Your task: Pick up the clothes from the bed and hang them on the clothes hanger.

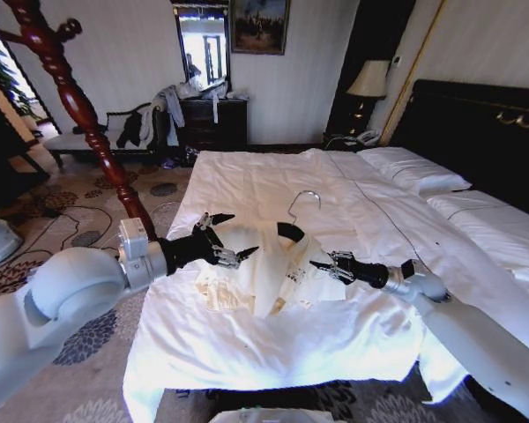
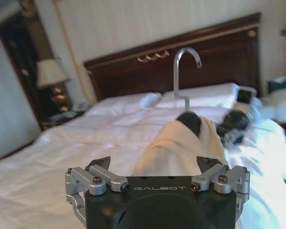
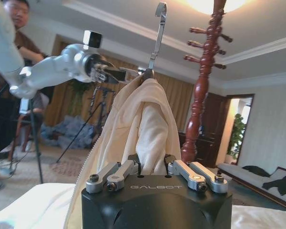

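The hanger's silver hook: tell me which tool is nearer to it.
Left. The left tool sits just below and left of the hook, by the shirt. The right tool is lower, on the shirt's other side.

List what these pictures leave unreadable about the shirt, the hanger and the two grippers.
- Hanger: in the head view the cream shirt drapes over its arms; the silver hook and a black patch show.
- Left gripper: in its wrist view, fingers wide apart beside the shirt; contact is unreadable.
- Right gripper: in its wrist view, fabric lies between the fingers, hiding whether they pinch it.
- Bed: its foot edge is in view.
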`<state>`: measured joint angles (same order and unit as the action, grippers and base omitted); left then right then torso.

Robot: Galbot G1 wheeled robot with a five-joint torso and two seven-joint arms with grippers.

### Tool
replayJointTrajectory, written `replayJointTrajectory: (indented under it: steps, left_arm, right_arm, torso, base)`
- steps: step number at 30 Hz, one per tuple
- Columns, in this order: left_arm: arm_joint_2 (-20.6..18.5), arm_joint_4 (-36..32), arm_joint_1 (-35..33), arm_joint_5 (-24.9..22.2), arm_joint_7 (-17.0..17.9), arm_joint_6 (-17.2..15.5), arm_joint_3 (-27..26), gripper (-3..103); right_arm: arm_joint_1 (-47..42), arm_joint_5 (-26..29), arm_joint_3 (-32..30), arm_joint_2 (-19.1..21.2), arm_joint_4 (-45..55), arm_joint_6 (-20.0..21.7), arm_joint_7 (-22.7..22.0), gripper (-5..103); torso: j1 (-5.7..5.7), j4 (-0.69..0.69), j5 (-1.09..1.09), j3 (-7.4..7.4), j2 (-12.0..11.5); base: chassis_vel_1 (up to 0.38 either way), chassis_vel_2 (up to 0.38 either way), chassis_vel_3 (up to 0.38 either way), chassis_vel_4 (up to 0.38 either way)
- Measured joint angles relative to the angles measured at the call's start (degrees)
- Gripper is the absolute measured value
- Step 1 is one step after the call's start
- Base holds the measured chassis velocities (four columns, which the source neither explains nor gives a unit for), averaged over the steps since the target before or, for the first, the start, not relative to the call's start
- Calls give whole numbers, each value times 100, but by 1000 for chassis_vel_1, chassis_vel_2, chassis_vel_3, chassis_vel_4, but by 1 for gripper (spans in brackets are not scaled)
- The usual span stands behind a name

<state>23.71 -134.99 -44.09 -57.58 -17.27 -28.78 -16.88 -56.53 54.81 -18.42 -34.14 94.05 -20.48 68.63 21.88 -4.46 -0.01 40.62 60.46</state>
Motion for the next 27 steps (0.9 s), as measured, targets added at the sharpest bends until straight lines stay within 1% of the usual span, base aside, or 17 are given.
replayJointTrajectory:
  steps: [1,2,6,8,11,12,14,15,16,17,18,20,21,22,23,25,27]
  left_arm:
    - [-23,75,-2,18,-177,19,31,100]
    - [-23,75,-2,18,-177,19,31,100]
    - [-44,243,0,-17,-581,29,254,100]
    - [-46,266,-1,-13,-632,30,297,100]
    - [-106,371,-45,38,-905,26,498,100]
    - [-106,371,-45,38,-905,26,498,100]
    - [-111,425,-77,139,-1034,27,559,100]
    - [-95,456,-95,180,-1100,27,586,103]
    - [-95,456,-95,180,-1100,27,586,103]
    - [-59,492,-108,212,-1172,27,623,103]
    - [-23,532,-115,265,-1238,40,670,100]
    - [37,652,-128,608,-1469,222,789,89]
    - [37,652,-128,608,-1469,222,789,89]
    - [51,692,-132,725,-1535,278,811,84]
    - [78,768,-149,933,-1682,367,841,78]
    - [98,836,-182,1133,-1872,446,851,68]
    - [101,854,-191,1186,-1937,470,851,68]
  right_arm:
    - [20,-5,-1,18,-10,-5,62,21]
    - [20,-5,-1,18,-10,-5,62,21]
    - [131,-40,11,56,-18,-6,318,21]
    - [144,-58,15,58,-17,-5,348,21]
    - [211,-140,31,86,-9,3,543,21]
    - [211,-140,31,86,-9,3,543,21]
    - [239,-222,43,90,-4,10,621,21]
    - [248,-285,46,90,0,12,661,21]
    - [248,-285,46,90,0,12,661,21]
    - [249,-366,50,85,12,12,701,21]
    - [247,-439,57,83,27,12,724,21]
    - [230,-510,74,88,74,14,768,21]
    - [230,-510,74,88,74,14,768,21]
    - [228,-515,75,94,84,15,775,21]
    - [225,-517,76,112,114,21,787,21]
    - [217,-517,75,136,153,25,792,21]
    - [210,-517,75,141,165,25,794,21]
  torso:
    - [0,0,0,0,0]
    - [0,0,0,0,0]
    - [0,0,0,0,0]
    - [0,0,0,0,0]
    - [0,0,1,0,0]
    - [0,0,1,0,0]
    - [0,0,0,0,0]
    - [0,0,0,0,0]
    - [0,0,0,0,0]
    - [0,1,0,0,0]
    - [0,0,0,0,0]
    - [0,0,1,0,0]
    - [0,0,1,0,0]
    - [0,0,1,0,0]
    - [0,0,0,0,0]
    - [0,0,0,0,0]
    - [0,0,0,0,0]
  base:
    - [0,0,0,0]
    - [0,0,0,0]
    - [0,0,0,0]
    - [0,0,0,0]
    - [0,0,0,0]
    - [0,0,0,0]
    - [0,0,0,0]
    - [0,0,0,0]
    - [0,0,0,0]
    - [0,0,0,0]
    - [0,0,0,0]
    - [0,0,0,0]
    - [0,0,0,0]
    - [0,0,0,0]
    - [0,0,0,0]
    - [0,0,0,0]
    - [0,0,0,0]
